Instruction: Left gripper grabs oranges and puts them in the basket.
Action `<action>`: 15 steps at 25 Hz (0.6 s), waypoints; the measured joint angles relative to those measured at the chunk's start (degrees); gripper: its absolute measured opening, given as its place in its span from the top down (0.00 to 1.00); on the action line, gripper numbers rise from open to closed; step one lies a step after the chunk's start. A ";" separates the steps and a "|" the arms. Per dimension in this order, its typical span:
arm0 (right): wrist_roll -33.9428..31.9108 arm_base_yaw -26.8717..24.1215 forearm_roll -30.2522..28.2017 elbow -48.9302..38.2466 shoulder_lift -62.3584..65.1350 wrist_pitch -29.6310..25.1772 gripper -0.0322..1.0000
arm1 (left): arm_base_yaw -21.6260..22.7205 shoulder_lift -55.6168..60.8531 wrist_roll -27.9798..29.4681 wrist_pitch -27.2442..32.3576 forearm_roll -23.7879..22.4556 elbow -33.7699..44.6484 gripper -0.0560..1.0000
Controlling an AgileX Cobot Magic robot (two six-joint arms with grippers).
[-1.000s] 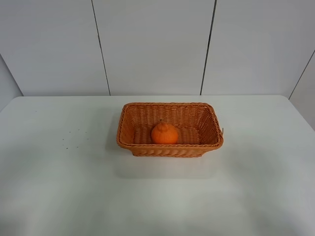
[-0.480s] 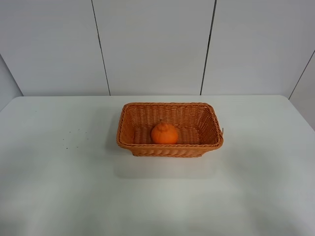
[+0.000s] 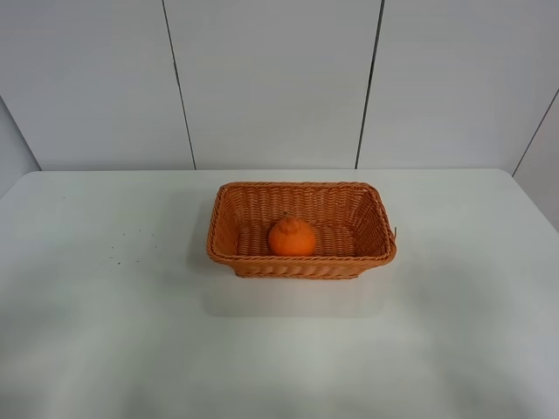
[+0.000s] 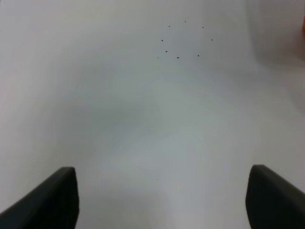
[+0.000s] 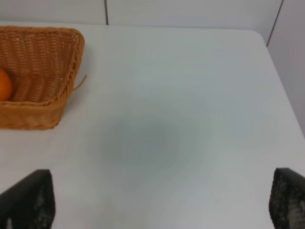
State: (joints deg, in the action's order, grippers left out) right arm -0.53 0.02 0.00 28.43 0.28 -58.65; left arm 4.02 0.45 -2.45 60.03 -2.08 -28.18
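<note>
The orange (image 3: 292, 236) sits upright inside the wicker basket (image 3: 358, 257) at the middle of the white table, knob up. Neither arm shows in the exterior high view. In the left wrist view my left gripper (image 4: 164, 200) is open and empty over bare table, its dark fingertips (image 4: 52, 198) wide apart. In the right wrist view my right gripper (image 5: 162, 205) is open and empty; the basket (image 5: 47, 52) and an edge of the orange (image 5: 4, 85) show off to one side of it.
The white table (image 3: 105, 305) runs to a panelled wall behind. Several small dark specks (image 3: 131, 244) mark the tabletop left of the basket; they also show in the left wrist view (image 4: 183, 40). The table's right edge (image 5: 281, 71) is near the right arm.
</note>
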 joint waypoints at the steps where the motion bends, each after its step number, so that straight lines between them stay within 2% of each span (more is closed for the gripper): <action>1: 0.00 0.00 0.00 0.00 0.00 0.00 0.30 | 0.00 0.00 0.05 0.00 0.00 0.00 0.17; 15: 0.00 0.00 0.00 0.00 0.00 0.00 0.30 | 0.00 0.00 0.30 0.00 -0.17 0.00 0.17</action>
State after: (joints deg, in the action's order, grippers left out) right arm -0.53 0.02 0.00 28.43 0.28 -58.65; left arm 4.02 0.45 -2.15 60.03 -2.25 -28.18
